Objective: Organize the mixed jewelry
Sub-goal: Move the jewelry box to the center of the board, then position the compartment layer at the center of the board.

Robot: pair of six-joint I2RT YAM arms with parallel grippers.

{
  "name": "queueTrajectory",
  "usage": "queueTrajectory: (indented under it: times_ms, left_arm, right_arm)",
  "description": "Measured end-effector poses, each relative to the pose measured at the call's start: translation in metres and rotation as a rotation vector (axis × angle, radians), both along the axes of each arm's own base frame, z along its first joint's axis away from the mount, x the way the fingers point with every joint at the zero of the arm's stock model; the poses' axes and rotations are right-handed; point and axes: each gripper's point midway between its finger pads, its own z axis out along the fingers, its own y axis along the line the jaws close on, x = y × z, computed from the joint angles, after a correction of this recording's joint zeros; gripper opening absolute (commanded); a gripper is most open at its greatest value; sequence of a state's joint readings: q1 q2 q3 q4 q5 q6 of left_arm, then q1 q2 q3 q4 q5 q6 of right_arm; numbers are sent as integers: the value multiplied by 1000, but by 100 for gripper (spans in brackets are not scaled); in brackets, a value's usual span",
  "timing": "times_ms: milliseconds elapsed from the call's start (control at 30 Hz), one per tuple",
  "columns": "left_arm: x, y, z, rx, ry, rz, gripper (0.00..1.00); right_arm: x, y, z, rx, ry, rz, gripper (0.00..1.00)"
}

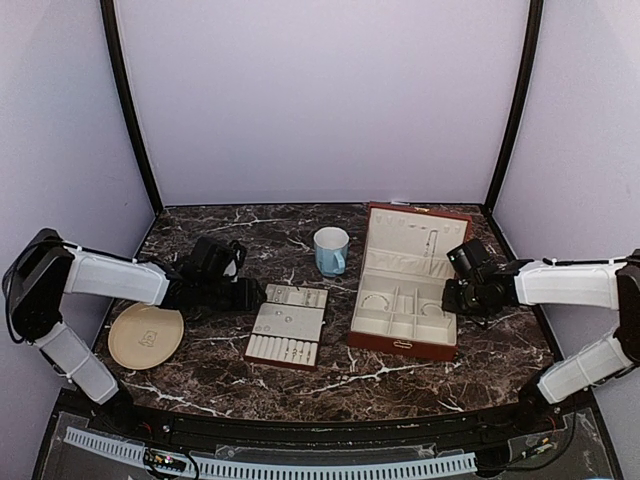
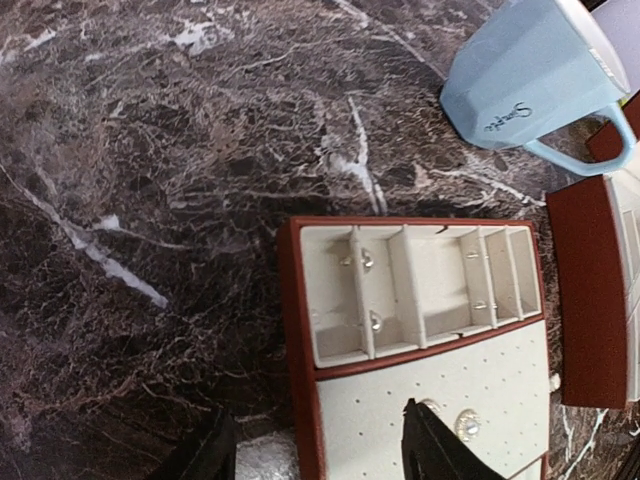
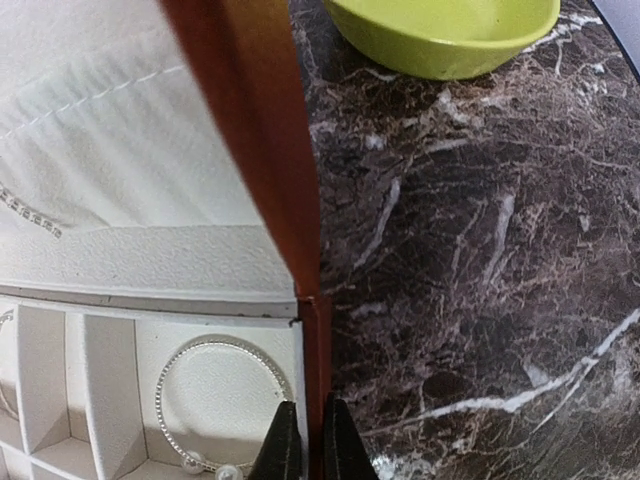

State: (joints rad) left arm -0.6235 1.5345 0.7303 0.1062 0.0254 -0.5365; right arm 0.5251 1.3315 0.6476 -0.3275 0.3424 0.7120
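- Right wrist view gives me the clearest piece of the mixed jewelry: a beaded bangle (image 3: 222, 343) lying flat in the compartment against the right wall of the box (image 3: 265, 150). A fine chain (image 3: 30, 213) lies on the lid lining above it.
- More pieces sit in the tray (image 2: 297, 330): small studs (image 2: 367, 262) in its slots and a sparkling stud (image 2: 467, 425) on the perforated pad.
- My right jaws are closed on the box's right wall, just beside the bangle.
- My left jaws stand open above the pad end of the tray and grip nothing. The sparkling stud is just beside one finger.
- I see no loose jewelry on the bench (image 3: 470, 250), so I judge the sorting is near its end, at a placing or checking step.
- Next I would open the right jaws and lift them straight up clear of the wall before any sideways travel. I would close the left jaws on the tray's side wall, which is between them.
- Mug (image 2: 530, 70), green bowl (image 3: 440, 35) and cream plate (image 1: 146, 337) stand aside on the bench.
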Motion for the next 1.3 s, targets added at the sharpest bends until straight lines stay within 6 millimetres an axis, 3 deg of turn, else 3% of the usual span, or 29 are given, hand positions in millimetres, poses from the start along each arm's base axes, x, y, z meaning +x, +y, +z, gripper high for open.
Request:
queueTrajectory:
  times_ms: [67, 367, 500, 733, 933, 1167, 1300]
  left_arm:
    - [5, -1, -10, 15, 20, 5, 58]
    - [48, -21, -17, 55, -4, 11, 43]
    - [53, -19, -25, 102, -3, 13, 38]
    - [51, -10, -30, 156, 6, 21, 27]
    - [55, -14, -37, 165, 13, 5, 23]
    - [60, -19, -42, 179, 12, -18, 3]
    - [61, -22, -40, 188, 4, -50, 0]
  right_arm:
    - [8, -1, 0, 1, -7, -3, 0]
    - [32, 6, 11, 44, -68, 5, 42]
    - [38, 12, 26, 93, -125, 8, 51]
    - [42, 17, 39, 131, -165, 9, 56]
    - [42, 17, 41, 138, -169, 9, 58]
    - [41, 17, 60, 161, -214, 10, 59]
    - [39, 16, 61, 160, -214, 10, 59]
